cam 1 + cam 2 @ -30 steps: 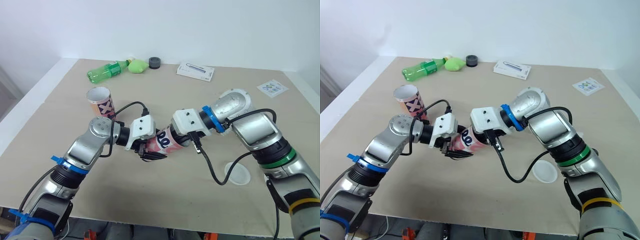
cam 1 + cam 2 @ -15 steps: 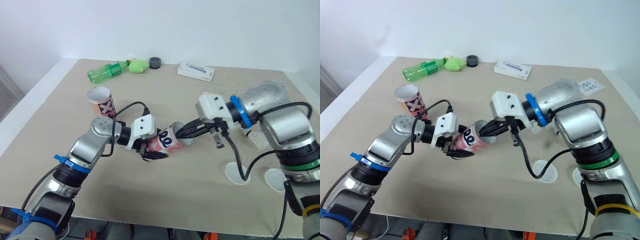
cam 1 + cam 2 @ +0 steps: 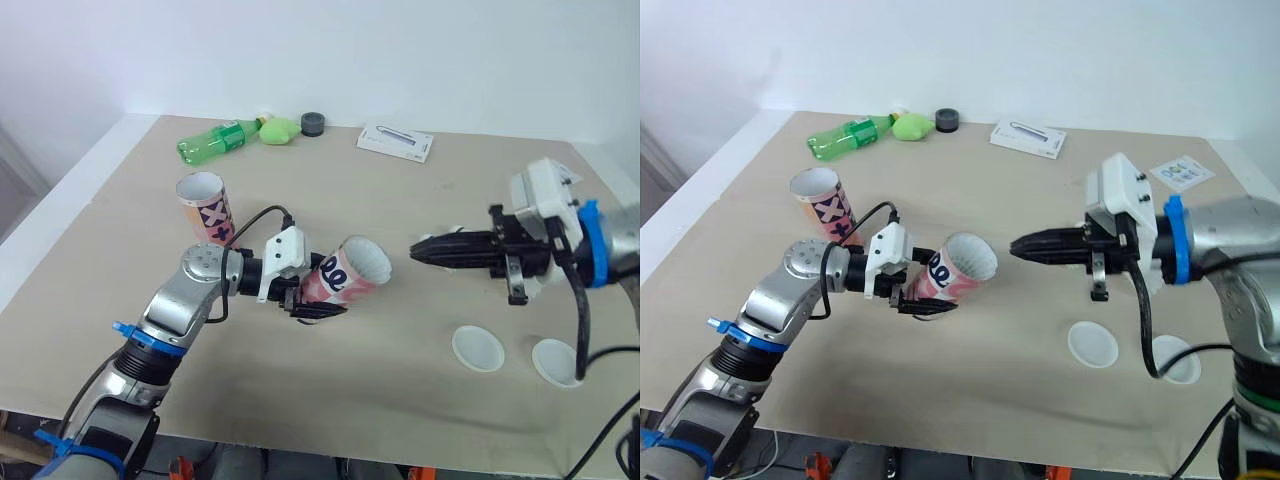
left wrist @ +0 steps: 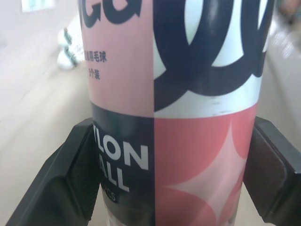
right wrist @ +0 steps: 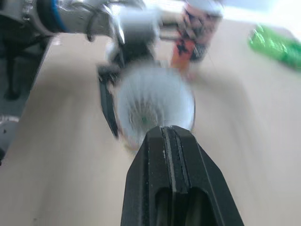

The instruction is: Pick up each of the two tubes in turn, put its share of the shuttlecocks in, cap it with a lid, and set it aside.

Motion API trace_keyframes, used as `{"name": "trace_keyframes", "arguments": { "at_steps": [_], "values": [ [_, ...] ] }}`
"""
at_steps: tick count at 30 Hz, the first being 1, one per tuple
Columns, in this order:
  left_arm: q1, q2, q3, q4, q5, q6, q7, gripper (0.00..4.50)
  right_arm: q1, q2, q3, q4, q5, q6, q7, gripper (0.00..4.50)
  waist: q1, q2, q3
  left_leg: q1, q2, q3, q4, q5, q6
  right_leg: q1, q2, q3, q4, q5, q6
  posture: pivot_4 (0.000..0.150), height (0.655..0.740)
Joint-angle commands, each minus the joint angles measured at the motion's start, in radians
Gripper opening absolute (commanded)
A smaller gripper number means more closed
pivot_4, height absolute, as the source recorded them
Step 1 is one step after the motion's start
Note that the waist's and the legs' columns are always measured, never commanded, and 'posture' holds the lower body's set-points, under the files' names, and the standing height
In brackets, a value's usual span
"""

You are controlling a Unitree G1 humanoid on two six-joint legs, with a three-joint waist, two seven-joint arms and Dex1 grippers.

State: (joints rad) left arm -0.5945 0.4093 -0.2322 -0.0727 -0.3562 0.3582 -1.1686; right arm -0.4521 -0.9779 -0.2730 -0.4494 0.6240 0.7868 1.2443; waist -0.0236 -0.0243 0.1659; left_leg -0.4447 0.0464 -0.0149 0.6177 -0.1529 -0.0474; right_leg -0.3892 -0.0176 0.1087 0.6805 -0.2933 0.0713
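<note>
Shut on the pink tube (image 3: 345,278) low on its body: left gripper (image 3: 305,298), holding it tilted above the table (image 3: 400,180), open mouth toward the right gripper (image 3: 425,249). Pressed together and empty there, tips facing that mouth, apart from it. Inside the mouth, white shuttlecock (image 5: 150,103) feathers. Behind the pink tube's base, second tube (image 3: 203,207) upright. Beyond its mouth, near lid (image 3: 477,347) and far lid (image 3: 555,361), flat.
</note>
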Motion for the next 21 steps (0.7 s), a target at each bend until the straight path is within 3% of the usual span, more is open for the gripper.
{"name": "trace_keyframes", "arguments": {
  "at_steps": [1, 8, 15, 21],
  "values": [
    [0.011, -0.028, 0.082, -0.063, -0.132, 0.019, -0.012, 3.73, 0.079, -0.025, -0.128, -0.072, 0.046, 0.036, -0.054, 0.02, 0.000, 0.000, 0.000, 0.000, 0.000, 0.000, 0.000, 0.000, 0.000, 0.000, 0.000, 0.000, 0.000, 0.000, 0.000, 0.150, 0.7294],
    [0.094, -0.132, 0.079, 0.059, -0.171, -0.098, -0.052, 3.73, 0.304, -0.017, -0.294, -0.154, 0.089, 0.092, -0.135, 0.02, 0.000, 0.000, 0.001, 0.001, 0.000, -0.002, 0.000, 0.000, 0.000, 0.001, 0.001, -0.001, 0.000, -0.001, 0.001, 0.150, 0.7294],
    [0.088, -0.244, 0.032, 0.334, -0.068, -0.351, -0.109, 3.73, 0.438, -0.005, -0.386, -0.185, 0.107, 0.081, -0.178, 0.02, 0.000, -0.001, 0.001, 0.000, -0.001, -0.002, 0.002, 0.000, 0.000, 0.002, 0.001, -0.001, 0.000, 0.001, 0.002, 0.150, 0.7294],
    [0.098, -0.262, 0.021, 0.489, 0.019, -0.608, -0.168, 3.73, 0.523, -0.012, -0.454, -0.223, 0.134, 0.095, -0.191, 0.02, 0.000, 0.000, 0.001, 0.000, -0.001, -0.003, 0.001, 0.000, 0.000, 0.001, 0.001, -0.001, 0.000, 0.000, 0.001, 0.150, 0.7294]
  ]
}}
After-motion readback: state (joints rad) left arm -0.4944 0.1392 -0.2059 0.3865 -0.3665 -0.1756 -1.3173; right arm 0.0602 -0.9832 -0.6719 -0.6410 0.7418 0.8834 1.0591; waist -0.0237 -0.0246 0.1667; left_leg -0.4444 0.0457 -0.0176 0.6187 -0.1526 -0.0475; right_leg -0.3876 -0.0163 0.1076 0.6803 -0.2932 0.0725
